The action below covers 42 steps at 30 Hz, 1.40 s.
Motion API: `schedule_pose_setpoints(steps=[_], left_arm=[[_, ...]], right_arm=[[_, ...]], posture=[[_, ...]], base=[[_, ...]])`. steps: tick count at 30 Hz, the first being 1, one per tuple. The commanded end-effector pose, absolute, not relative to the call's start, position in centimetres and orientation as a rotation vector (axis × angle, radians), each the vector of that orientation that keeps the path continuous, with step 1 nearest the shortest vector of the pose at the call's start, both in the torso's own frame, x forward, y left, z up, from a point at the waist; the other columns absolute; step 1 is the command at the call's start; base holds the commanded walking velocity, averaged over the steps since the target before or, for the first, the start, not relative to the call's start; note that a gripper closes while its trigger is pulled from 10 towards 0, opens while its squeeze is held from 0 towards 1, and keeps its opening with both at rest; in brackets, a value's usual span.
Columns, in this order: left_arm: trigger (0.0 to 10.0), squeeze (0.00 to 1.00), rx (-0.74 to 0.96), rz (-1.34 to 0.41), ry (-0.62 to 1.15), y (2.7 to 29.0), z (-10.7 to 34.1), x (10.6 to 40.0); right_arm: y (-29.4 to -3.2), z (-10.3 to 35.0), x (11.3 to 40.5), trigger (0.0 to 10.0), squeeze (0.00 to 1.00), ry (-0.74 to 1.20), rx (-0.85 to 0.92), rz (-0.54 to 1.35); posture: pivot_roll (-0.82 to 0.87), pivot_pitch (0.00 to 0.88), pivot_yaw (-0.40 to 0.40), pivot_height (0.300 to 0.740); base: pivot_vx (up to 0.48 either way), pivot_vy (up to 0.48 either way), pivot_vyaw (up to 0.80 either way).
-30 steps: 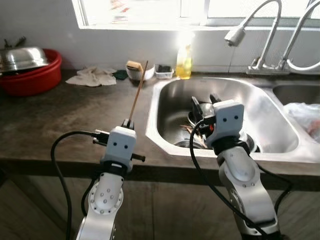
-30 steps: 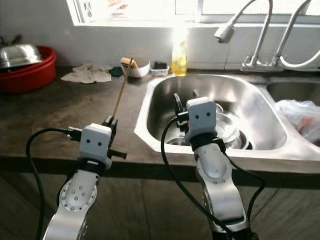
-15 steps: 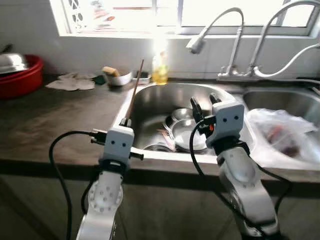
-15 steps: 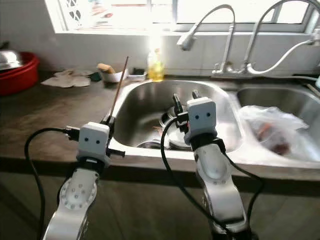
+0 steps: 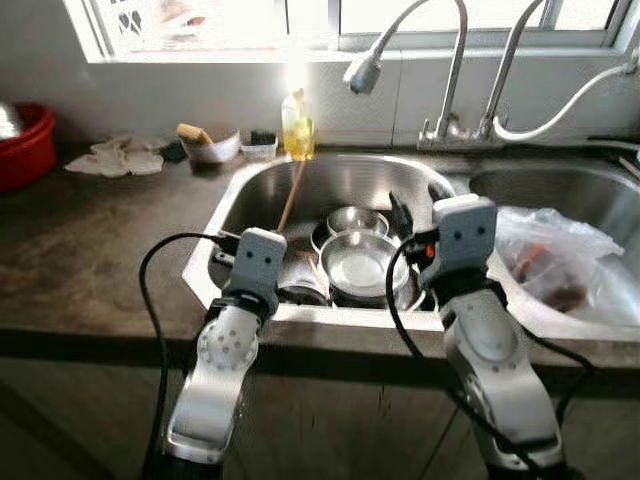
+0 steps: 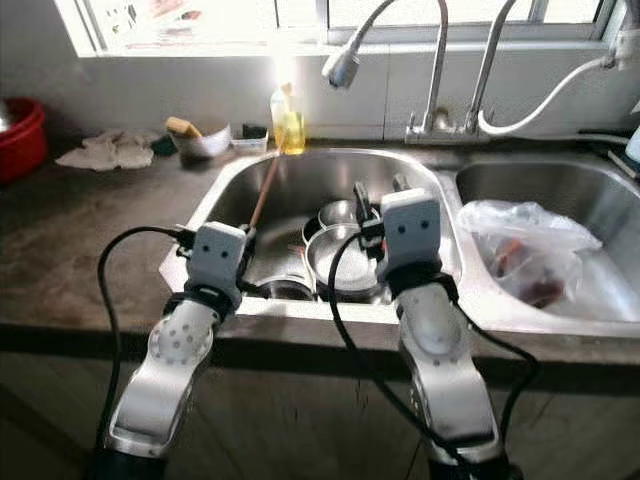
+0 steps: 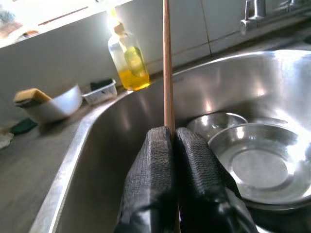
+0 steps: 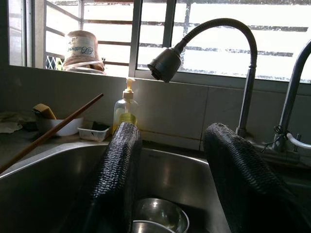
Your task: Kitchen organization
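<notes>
A wooden stick [image 7: 167, 68] is clamped pointing forward in the left gripper's [image 7: 171, 145] jaws over the sink [image 5: 222, 215], above stacked steel bowls [image 5: 358, 265]. The right gripper [image 8: 172, 141] is held spread, grasping nothing.

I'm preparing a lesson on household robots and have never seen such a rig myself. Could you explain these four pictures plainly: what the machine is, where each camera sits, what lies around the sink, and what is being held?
This is a humanoid robot standing at a kitchen sink. Two pictures come from cameras in its head, looking down over its two silver arms. The other two come from cameras on its wrists, looking along each gripper's black fingers.

The left gripper is shut on a long wooden stick, which points forward over the basin. The right gripper is open and holds nothing.

In the sink lie stacked steel bowls. Behind it stand a yellow soap bottle, a white bowl with a sponge and a faucet. A plastic bag fills the neighbouring basin.
</notes>
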<state>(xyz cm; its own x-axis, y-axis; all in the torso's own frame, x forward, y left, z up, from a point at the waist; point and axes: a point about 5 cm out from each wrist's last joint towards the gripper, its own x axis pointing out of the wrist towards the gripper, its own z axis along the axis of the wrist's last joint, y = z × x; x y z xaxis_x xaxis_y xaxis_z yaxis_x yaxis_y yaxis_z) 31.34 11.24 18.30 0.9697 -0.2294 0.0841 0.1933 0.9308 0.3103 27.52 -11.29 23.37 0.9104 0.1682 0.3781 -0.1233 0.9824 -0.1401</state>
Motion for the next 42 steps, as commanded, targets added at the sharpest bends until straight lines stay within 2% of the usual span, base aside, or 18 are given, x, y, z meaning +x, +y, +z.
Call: schedule_pose_setpoints(steps=[1, 8, 16, 17, 18, 32, 33, 38, 39, 42], left_arm=[[10.0, 0.00, 0.296, -0.258, -0.058, 11.5, 17.8, 32.8], [10.0, 0.00, 0.286, -0.309, 0.093, 11.6, 17.0, 37.1], [10.0, 0.00, 0.252, -0.419, 0.222, 9.9, 15.8, 38.3], [10.0, 0.38, 0.237, -0.436, 0.224, 9.4, 15.9, 38.5], [10.0, 1.00, 0.230, -0.442, 0.224, 9.3, 16.0, 38.6], [10.0, 1.00, 0.231, -0.451, 0.203, 9.4, 16.6, 39.2], [10.0, 0.00, 0.228, -0.440, 0.182, 9.5, 16.9, 39.2], [10.0, 0.00, 0.187, -0.407, 0.077, 9.5, 18.2, 38.9], [10.0, 0.00, 0.178, -0.390, -0.006, 9.4, 19.1, 38.5], [10.0, 0.00, 0.111, -0.361, -0.114, 9.3, 20.3, 37.7]], right_arm=[[-11.2, 24.0, 27.3, 10.0, 0.00, -0.418, -0.107, 0.153], [-11.1, 24.3, 27.1, 10.0, 0.00, -0.421, -0.098, 0.142], [-11.2, 24.3, 26.7, 10.0, 0.00, -0.410, -0.097, 0.128], [-11.3, 24.3, 26.6, 10.0, 0.00, -0.405, -0.098, 0.125], [-11.3, 24.2, 26.6, 10.0, 0.00, -0.402, -0.098, 0.125], [-11.3, 24.2, 26.7, 10.0, 0.00, -0.393, -0.099, 0.128], [-11.2, 24.2, 26.7, 10.0, 0.00, -0.394, -0.099, 0.130], [-11.2, 24.2, 26.8, 10.0, 0.00, -0.397, -0.101, 0.131], [-11.2, 24.2, 26.9, 10.0, 0.00, -0.399, -0.103, 0.130], [-11.3, 24.2, 27.1, 10.0, 0.00, -0.399, -0.107, 0.128]], posture=[[0.07, 0.079, 0.033, 0.740], [0.06, 0.112, 0.057, 0.740], [0.05, 0.138, 0.069, 0.740], [0.05, 0.139, 0.069, 0.740], [0.05, 0.140, 0.070, 0.740], [0.06, 0.139, 0.059, 0.740], [0.05, 0.135, 0.057, 0.740], [0.05, 0.123, 0.055, 0.740], [0.05, 0.119, 0.052, 0.740], [0.05, 0.111, 0.047, 0.740]], base=[[0.000, 0.000, 0.00], [0.000, 0.000, 0.00], [0.000, 0.000, 0.00], [0.000, 0.000, 0.00], [0.000, 0.000, 0.00], [0.000, 0.000, 0.00], [0.000, 0.000, 0.00], [0.000, 0.000, 0.00], [0.000, 0.000, 0.00], [0.000, 0.000, 0.00]])
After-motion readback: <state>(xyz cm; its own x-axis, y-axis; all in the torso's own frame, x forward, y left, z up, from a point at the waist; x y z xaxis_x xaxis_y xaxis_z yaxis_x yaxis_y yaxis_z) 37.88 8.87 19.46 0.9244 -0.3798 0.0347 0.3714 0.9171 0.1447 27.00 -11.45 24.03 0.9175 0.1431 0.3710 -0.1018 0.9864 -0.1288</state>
